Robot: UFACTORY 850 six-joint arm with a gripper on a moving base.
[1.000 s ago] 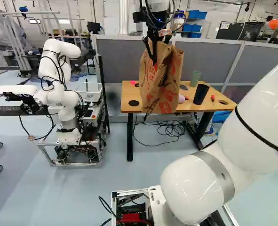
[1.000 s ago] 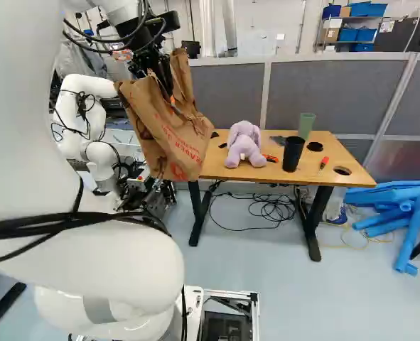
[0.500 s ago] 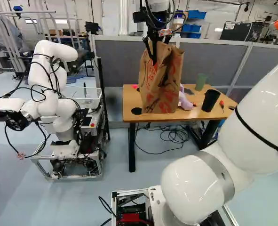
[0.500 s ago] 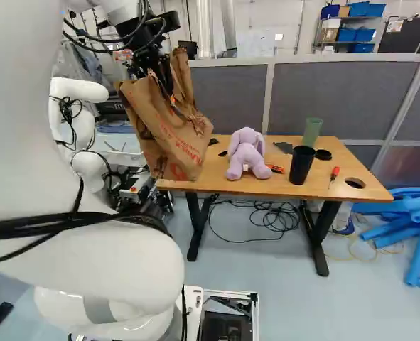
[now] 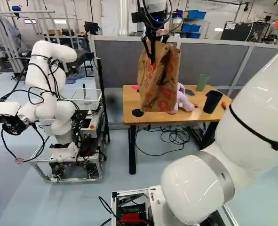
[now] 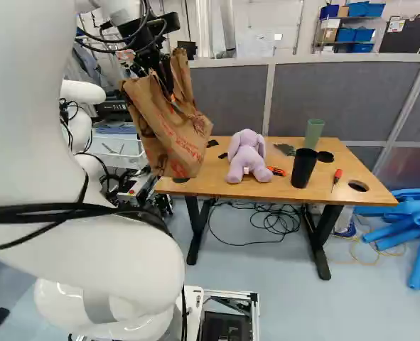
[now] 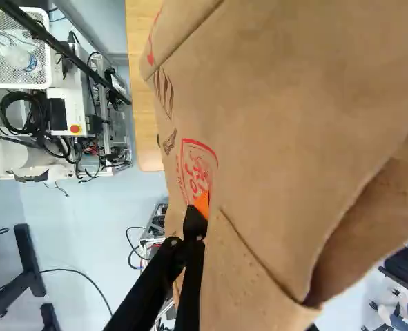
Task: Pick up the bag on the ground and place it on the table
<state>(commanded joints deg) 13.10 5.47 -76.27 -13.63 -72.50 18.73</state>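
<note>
High up in the left base view, my gripper point(image 5: 153, 52) is clamped on the top of the brown paper bag point(image 5: 158, 82), which hangs upright below it. The right base view has the gripper point(image 6: 163, 82) and the tilted bag point(image 6: 168, 131) across the left end of the wooden table point(image 6: 217, 167); whether the bag is over the tabletop or touches it, I cannot tell. In the wrist view the fingertips of the gripper point(image 7: 198, 214) close together on the bag's paper point(image 7: 279, 103), with one orange pad partly showing.
On the table are a purple plush toy point(image 6: 246, 156), a black cup point(image 6: 303, 168), a green cup point(image 6: 313, 133) and a red-handled screwdriver point(image 6: 337, 177). Another robot point(image 5: 54, 99) stands left of the table. A grey partition point(image 6: 345, 96) is behind; blue tubes point(image 6: 408, 227) lie at the right.
The base has moved, shifting the scene and bringing the table nearer, mostly in the earlier half second. My arm has shifted slightly against its lowest joint, the bag moving with it, still gripped.
</note>
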